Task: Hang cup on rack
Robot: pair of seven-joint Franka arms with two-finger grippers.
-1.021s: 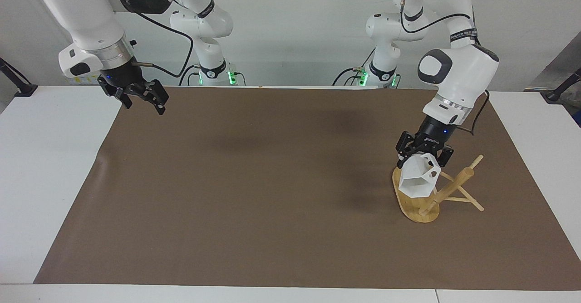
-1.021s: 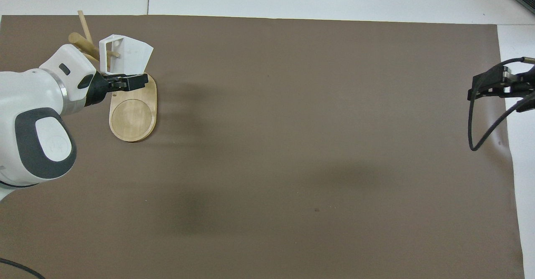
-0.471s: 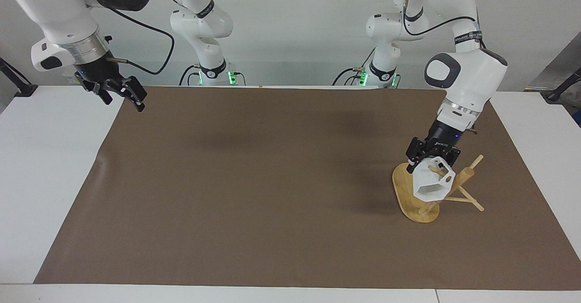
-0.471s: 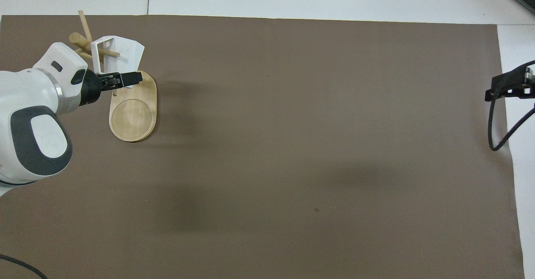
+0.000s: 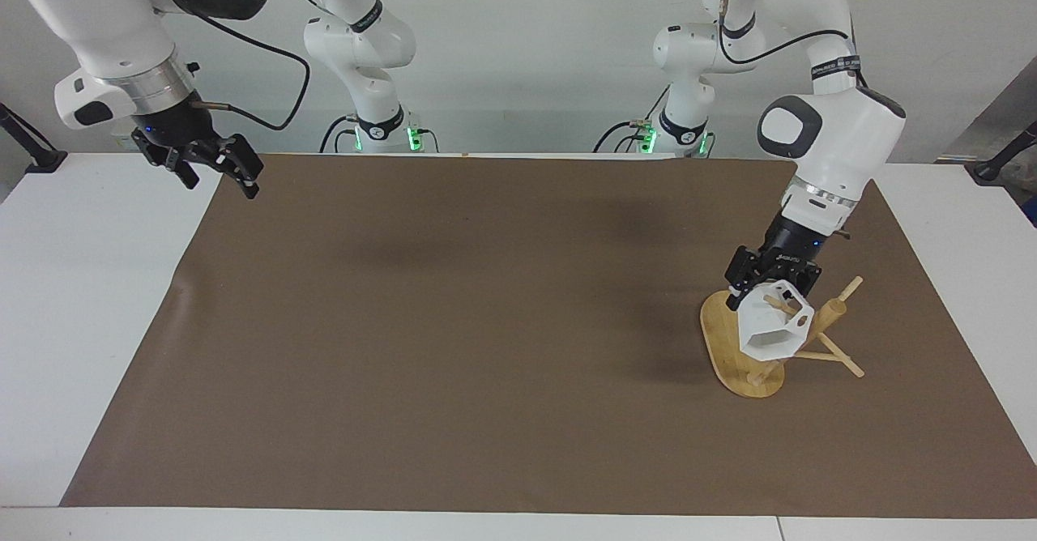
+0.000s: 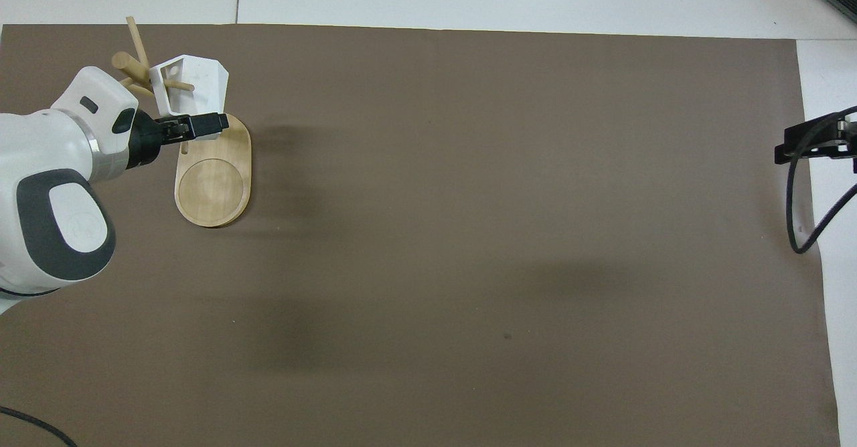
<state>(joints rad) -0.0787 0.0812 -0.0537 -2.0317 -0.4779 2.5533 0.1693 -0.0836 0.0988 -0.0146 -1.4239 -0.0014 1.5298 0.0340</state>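
No writing is legible; left tool (image 5: pixel 770 288) state unclear at the cup (image 5: pixel 774 324) hung on the rack (image 5: pixel 741 363); right tool (image 5: pixel 212 165) spread.

The brown mat (image 5: pixel 454 347) on the tabletop (image 5: pixel 89 306) lies bare across its whole middle and toward the right arm's end, so passage there is unhindered. At the left arm's end the rack (image 5: pixel 749 359) stands with pegs jutting outward, the cup (image 5: pixel 774 326) on one peg and the left end effector (image 5: pixel 770 282) close above it, crowding that corner. The right end effector (image 5: pixel 215 164) hangs over the mat's edge at its own end.
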